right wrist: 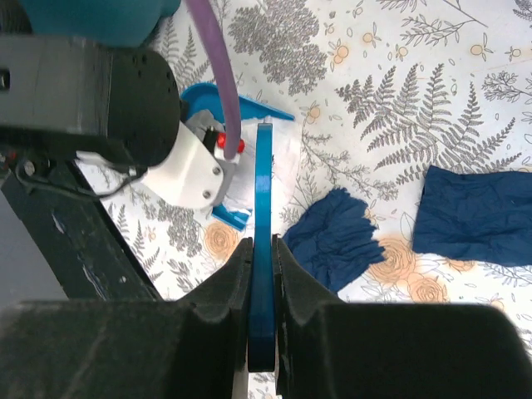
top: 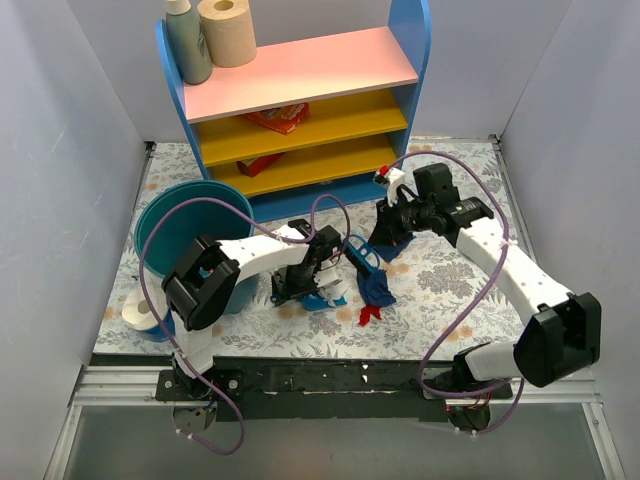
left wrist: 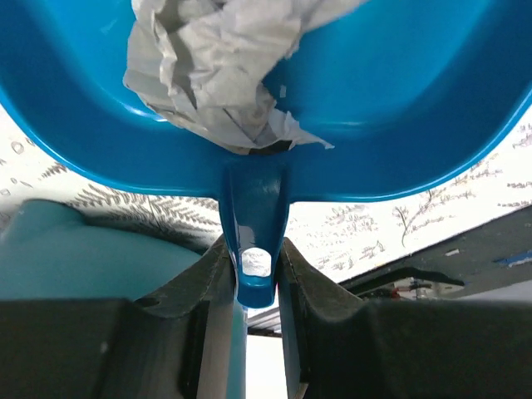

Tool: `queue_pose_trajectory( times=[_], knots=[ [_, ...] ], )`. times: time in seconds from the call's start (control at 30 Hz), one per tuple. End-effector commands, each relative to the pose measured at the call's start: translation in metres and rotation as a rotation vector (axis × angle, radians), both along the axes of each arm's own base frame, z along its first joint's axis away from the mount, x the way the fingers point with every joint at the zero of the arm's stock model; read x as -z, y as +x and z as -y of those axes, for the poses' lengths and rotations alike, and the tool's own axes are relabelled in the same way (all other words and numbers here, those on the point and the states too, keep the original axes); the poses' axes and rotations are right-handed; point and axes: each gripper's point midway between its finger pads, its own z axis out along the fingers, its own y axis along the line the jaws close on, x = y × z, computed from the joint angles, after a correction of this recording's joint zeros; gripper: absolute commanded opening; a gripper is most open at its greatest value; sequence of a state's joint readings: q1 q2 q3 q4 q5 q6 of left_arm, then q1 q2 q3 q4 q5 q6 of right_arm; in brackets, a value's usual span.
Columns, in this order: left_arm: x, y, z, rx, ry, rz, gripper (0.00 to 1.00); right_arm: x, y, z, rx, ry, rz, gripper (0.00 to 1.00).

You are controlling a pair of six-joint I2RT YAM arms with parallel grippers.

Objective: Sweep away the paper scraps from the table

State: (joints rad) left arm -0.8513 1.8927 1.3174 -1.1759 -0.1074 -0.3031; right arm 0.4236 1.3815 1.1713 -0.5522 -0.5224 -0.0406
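Staging a sweep on the fern-printed white cloth table (top: 440, 285).
Left gripper (left wrist: 253, 270) clamps the blue plastic dustpan (left wrist: 416, 108) by its handle to catch; right gripper (right wrist: 263, 258) pinches the slim blue hand brush (right wrist: 263, 183) to push; a grey paper wad (left wrist: 208, 66) lies inside, dark blue paper scraps (right wrist: 332, 237) just right.

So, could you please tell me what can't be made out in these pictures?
Top view: the left arm covers most of the dustpan, so scraps inside cannot be counted.
Left wrist view: the top edge cuts off the grey-white paper wad.
Right wrist view: the brush shows edge-on between the fingers; its bristles are not visible.
Top view: the red scrap is too small to tell one piece from two.
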Motion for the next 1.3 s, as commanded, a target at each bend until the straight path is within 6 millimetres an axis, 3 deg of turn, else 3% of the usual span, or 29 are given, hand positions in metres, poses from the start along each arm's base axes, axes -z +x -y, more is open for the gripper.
queue_pose_trajectory(
  times=[0.0,0.27,0.4,0.53,0.7,0.9,1.03,1.27],
  knots=[
    [-0.023,-0.006,-0.008,0.002,-0.034,0.038,0.00,0.000,-0.027,0.012,-0.106,-0.026,0.059,0.01],
    [-0.025,-0.021,-0.022,0.019,-0.027,0.007,0.00,0.030,-0.069,0.041,-0.200,-0.137,0.042,0.01],
    [-0.024,-0.027,-0.023,0.039,-0.037,-0.025,0.00,0.039,-0.091,0.040,-0.274,-0.104,0.017,0.01],
    [-0.021,-0.031,-0.024,0.042,-0.034,-0.048,0.00,0.057,-0.094,0.041,-0.283,-0.122,-0.010,0.01],
    [-0.019,-0.030,-0.021,0.045,-0.042,-0.051,0.00,0.064,-0.084,0.031,-0.281,-0.107,-0.018,0.01],
    [-0.014,-0.028,-0.018,0.043,-0.054,-0.040,0.00,0.062,-0.053,0.011,-0.178,-0.055,-0.048,0.01],
    [-0.007,-0.029,-0.021,0.051,-0.038,-0.047,0.00,0.050,-0.027,0.003,-0.145,-0.056,-0.016,0.01],
    [-0.005,-0.022,-0.014,0.049,-0.041,-0.040,0.00,0.029,-0.009,-0.010,-0.126,-0.012,0.002,0.01]
  ],
)
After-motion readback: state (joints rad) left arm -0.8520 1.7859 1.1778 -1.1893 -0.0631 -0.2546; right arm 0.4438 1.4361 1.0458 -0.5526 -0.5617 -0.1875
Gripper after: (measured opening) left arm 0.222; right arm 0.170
